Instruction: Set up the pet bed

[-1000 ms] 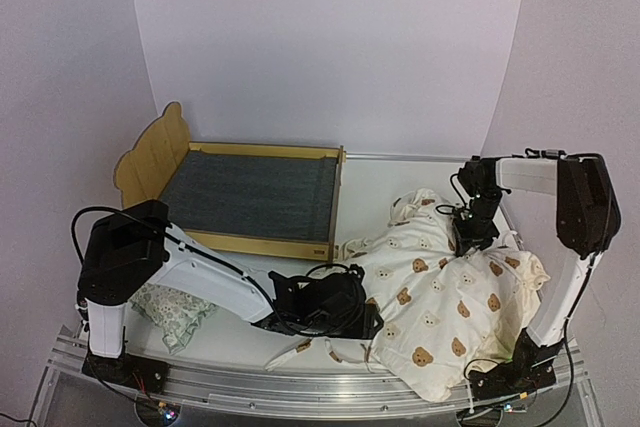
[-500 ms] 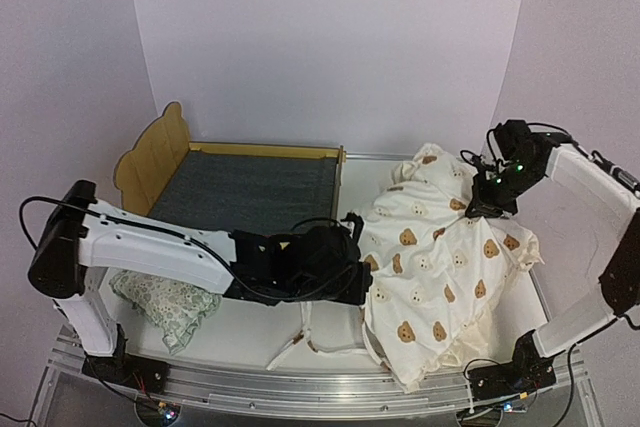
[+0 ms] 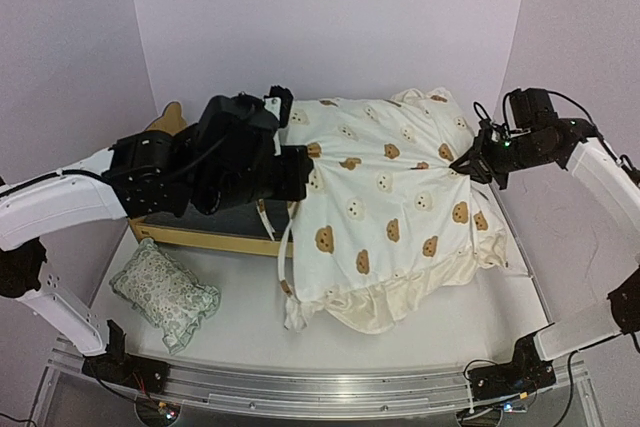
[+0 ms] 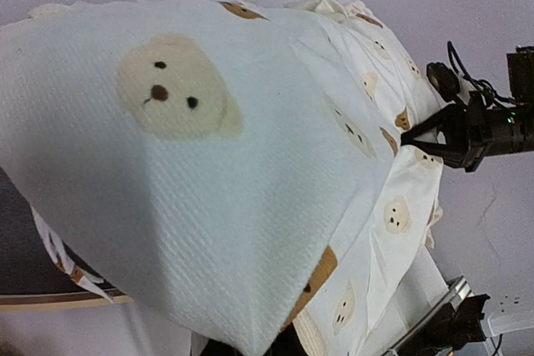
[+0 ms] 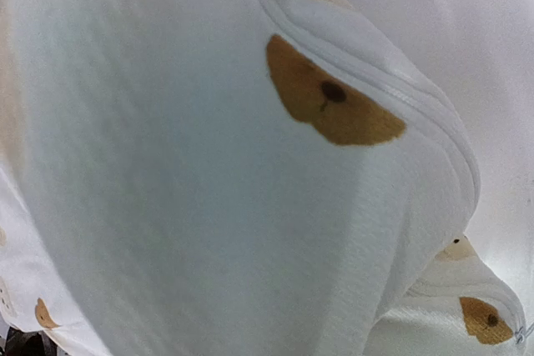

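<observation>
While the cover (image 3: 385, 197) hangs spread in the air between the two arms, the step in hand looks to be carrying it sideways and laying it over the pet bed (image 3: 215, 238). The bed stands on the table (image 3: 420, 347) beneath the left arm, with its headboard tip, near rail and part of its dark mattress showing. The right gripper (image 3: 468, 162), well off the bed's foot end, has its jaws pinched narrow on the cover's edge. The left gripper (image 3: 300, 169) sits above the bed's foot end with its jaws pinched shut on the cover's edge. To do this well, both arms should travel together toward the headboard, keeping the cloth taut and level, and lower only once its leading edge is past the footboard. The low ruffled hem and loose ties dangling just off the bed's near corner could snag on the rail, so height matters. A pillow (image 3: 165, 292) lies near the bed's front side, out of the path. Beyond the bed stands the back wall (image 3: 330, 27), limiting reach that way.
</observation>
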`<state>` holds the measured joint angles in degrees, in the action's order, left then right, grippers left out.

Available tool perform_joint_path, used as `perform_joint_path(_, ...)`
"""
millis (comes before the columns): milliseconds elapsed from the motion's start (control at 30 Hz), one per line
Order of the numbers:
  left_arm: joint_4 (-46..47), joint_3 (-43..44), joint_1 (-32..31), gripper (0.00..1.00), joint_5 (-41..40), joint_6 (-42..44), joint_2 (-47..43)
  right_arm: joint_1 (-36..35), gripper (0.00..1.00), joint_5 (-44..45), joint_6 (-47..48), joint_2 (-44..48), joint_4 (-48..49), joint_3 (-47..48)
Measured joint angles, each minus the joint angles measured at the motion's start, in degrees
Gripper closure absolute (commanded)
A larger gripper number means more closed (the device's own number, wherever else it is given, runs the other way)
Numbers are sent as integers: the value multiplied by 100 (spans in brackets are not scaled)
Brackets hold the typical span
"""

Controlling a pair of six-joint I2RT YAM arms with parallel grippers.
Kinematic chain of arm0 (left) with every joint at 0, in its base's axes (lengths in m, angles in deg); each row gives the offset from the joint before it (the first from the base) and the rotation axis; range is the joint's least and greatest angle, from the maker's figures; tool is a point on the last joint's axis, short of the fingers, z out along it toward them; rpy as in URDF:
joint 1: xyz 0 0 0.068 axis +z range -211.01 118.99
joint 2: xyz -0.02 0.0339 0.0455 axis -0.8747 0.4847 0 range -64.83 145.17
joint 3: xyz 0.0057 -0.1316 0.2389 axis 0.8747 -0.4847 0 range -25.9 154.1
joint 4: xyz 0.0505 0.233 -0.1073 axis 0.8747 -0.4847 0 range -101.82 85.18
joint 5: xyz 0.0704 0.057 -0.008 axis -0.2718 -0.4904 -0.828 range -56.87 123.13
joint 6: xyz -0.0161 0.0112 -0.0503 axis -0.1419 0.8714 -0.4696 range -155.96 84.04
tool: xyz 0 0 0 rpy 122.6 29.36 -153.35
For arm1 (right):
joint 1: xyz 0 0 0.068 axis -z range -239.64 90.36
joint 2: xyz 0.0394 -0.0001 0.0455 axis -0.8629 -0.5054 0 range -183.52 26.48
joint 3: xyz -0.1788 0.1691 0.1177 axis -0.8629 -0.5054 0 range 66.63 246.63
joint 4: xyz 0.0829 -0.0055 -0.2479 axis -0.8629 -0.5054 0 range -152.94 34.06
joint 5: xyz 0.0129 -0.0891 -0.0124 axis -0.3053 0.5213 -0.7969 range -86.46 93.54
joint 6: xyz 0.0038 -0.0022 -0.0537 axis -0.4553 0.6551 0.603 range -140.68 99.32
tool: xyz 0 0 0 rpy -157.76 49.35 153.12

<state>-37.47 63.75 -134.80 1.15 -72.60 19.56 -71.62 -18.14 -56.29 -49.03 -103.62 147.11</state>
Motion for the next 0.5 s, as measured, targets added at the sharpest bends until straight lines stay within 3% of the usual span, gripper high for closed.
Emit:
perform_joint_path(267,-914,684,649,96,-658,592,-415,-1372,100,294,-754,-959,519,917)
perform_joint_path(500,-915,1083,968,92,-1569,1521,-585,-2179,100,546,-1150,-2075,977,1748)
